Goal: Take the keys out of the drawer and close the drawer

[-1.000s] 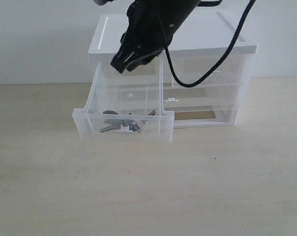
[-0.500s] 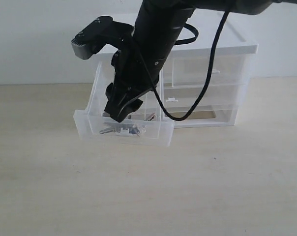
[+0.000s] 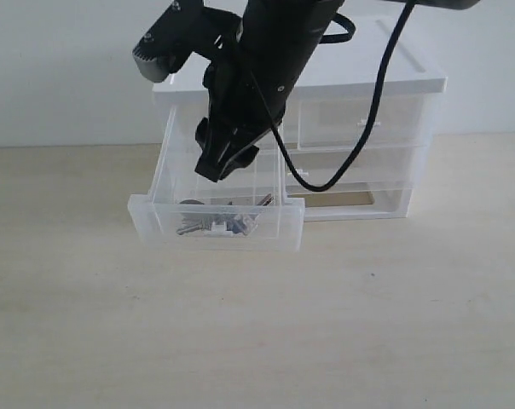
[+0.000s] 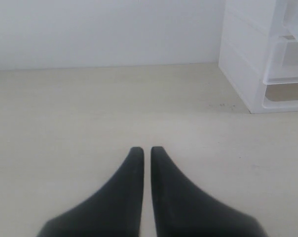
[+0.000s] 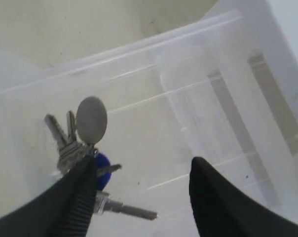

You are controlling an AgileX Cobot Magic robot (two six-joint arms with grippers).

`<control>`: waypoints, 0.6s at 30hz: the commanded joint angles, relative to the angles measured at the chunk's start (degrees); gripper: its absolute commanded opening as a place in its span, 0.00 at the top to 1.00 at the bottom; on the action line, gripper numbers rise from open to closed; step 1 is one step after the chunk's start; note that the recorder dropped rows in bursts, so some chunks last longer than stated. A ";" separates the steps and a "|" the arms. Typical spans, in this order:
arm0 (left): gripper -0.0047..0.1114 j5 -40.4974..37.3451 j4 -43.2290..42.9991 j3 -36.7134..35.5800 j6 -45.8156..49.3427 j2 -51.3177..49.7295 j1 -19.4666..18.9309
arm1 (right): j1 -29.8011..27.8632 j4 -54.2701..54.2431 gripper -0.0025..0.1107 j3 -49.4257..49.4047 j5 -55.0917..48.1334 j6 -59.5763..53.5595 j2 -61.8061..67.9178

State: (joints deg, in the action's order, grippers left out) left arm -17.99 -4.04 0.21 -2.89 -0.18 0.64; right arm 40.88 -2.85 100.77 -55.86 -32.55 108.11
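The drawer, the translucent upper left one, stands pulled far out of its unit. The keys lie on its floor near the front wall. My right gripper hangs over the drawer's middle, a little above the keys, open and empty. In the right wrist view the keys show a round grey disc and a blue fob; one finger covers part of them, and the right gripper has the keys' metal blades in view in its gap, lying on the drawer floor below. My left gripper is shut over bare table, holding nothing.
The white-topped drawer unit stands at the back of the beige table, with its right upper drawer and lower full-width drawer pushed in. The left wrist view catches the unit's side. A black cable loops in front of the unit.
My right arm came down into the drawer, then lifted a little, and its jaws spread wider. The keys still lie in the drawer. The left gripper has not moved.
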 commanded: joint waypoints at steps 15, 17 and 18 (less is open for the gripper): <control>0.92 -0.10 0.10 -0.21 -0.56 0.18 -0.13 | -0.32 3.36 0.53 17.06 -14.10 0.36 10.72; 0.92 -0.10 0.10 -0.21 -0.56 0.18 -0.13 | -0.32 3.36 0.53 17.31 -14.10 0.36 10.98; 0.92 -0.10 0.10 -0.21 -0.56 0.18 -0.13 | -0.32 3.36 0.53 17.31 -14.10 0.36 11.26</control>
State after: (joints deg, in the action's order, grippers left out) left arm -17.99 -4.04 0.21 -2.89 -0.18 0.64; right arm 40.78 0.00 117.19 -69.18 -32.35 119.08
